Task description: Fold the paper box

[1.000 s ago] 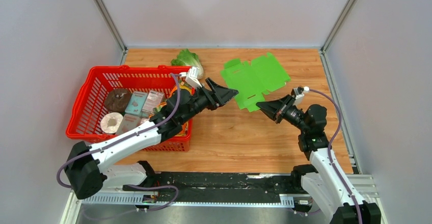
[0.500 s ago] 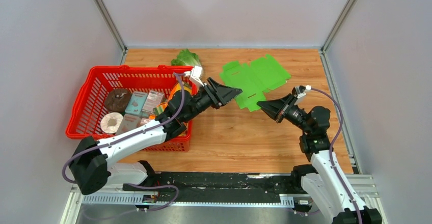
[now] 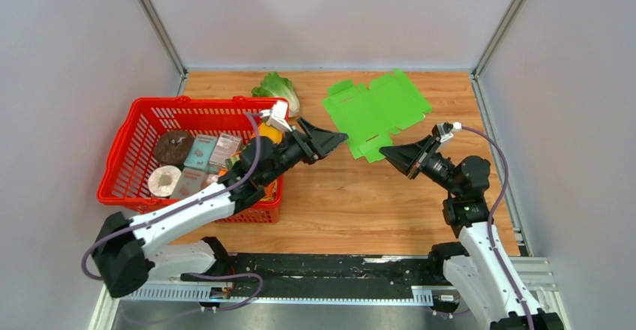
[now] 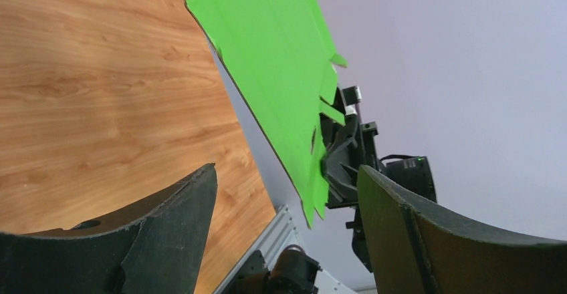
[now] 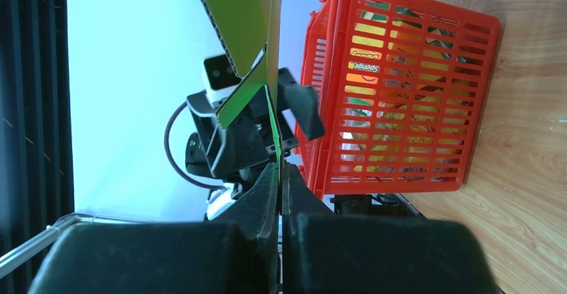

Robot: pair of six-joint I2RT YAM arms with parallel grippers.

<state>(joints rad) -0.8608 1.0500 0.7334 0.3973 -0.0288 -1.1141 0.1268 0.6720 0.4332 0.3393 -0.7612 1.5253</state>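
- While the right gripper point(image 3: 385, 152) pinches the near edge of the paper box point(image 3: 375, 109), the green sheet hangs tilted, that near edge lifted off the table point(image 3: 337, 202) and the rest sloping away towards the far edge.
- In the right wrist view the jaws are pressed tight together on the thin card, which is seen edge-on, rising straight up from between them.
- The sheet is flat and unfolded (flaps and tabs stick out along its sides), and it sits over the far half of the table, right of the middle.
- Whether its far edge touches the wood cannot be told from these views.
- The left gripper point(image 3: 339, 141) points at the sheet's near left corner with its jaws spread wide and nothing between them.
- From the top it is just beside the card; the left wrist view shows a gap between its jaws and the green edge, so it is not touching.
- The two grippers face each other across the sheet's near edge, close together but apart.
- A red basket point(image 3: 127, 142) stands by the left edge of the table, with small packets point(image 3: 202, 154) inside; the left arm reaches over its right end.
- A lettuce point(image 3: 276, 88) lies just behind the basket, near the far edge.
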